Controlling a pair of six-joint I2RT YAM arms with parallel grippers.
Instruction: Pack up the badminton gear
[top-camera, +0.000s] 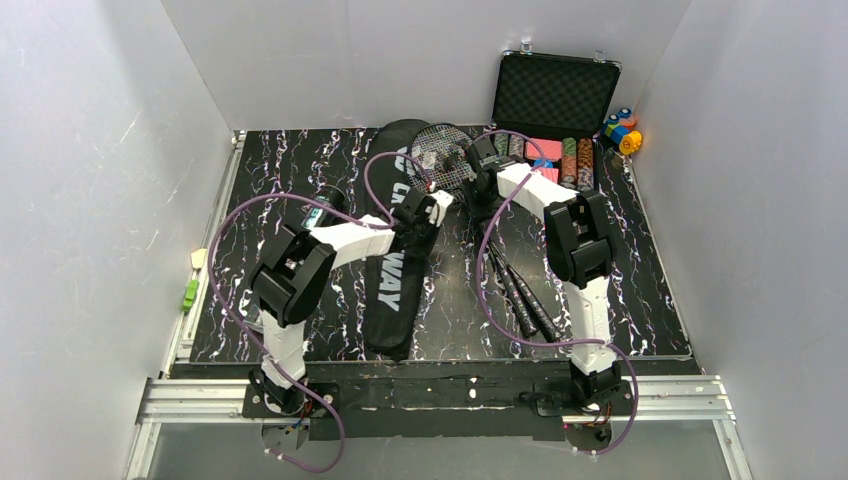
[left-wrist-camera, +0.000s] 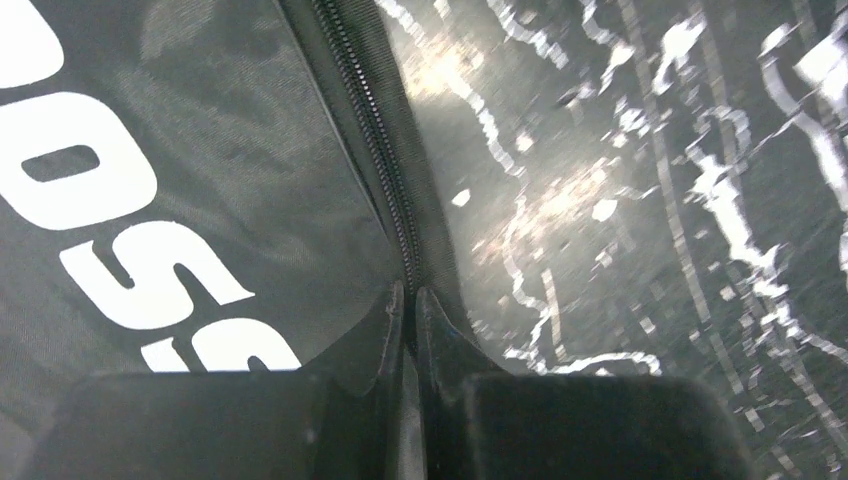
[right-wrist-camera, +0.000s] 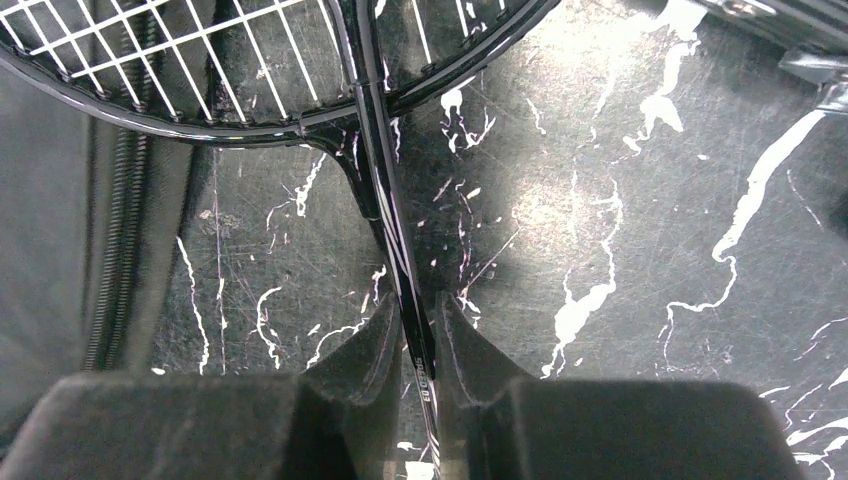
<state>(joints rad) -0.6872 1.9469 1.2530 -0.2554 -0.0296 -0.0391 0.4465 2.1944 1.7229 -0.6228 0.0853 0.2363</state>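
Nearest us, the grips of the two racquets (top-camera: 530, 305) lie on the table (top-camera: 640, 260), and the lower end of the long black bag (top-camera: 393, 280) lies well to their left. Both stretch away from us toward the far side.

Halfway up the bag's right edge, the left gripper (left-wrist-camera: 410, 298) has its fingers (left-wrist-camera: 385, 335) pressed together on the seam beside the zip (left-wrist-camera: 385, 150). We cannot tell whether the zip is open. A thin fold like that could slide free if we lift quickly, and the mouth would fall flat.

A little farther on, the right gripper (right-wrist-camera: 412, 312) has its fingers closed narrowly around a thin shaft (right-wrist-camera: 385, 215) just below the racquet heads (top-camera: 442, 155). The heads overlap each other and lie beside the bag's far end. We judge this the riskiest hold. The grip is far from the handle's weight, so the racquet could pivot and swing its handle. The second racquet, lying against it, might be dragged along or left behind. Strings or frame could also snag on the zip teeth going in.

What seems to be the tube (top-camera: 316, 212) peeks out behind the left arm. We see no shuttlecocks.

Farthest off stand the open poker case (top-camera: 555, 95) and some coloured blocks (top-camera: 622, 130), close enough for the right arm to knock.
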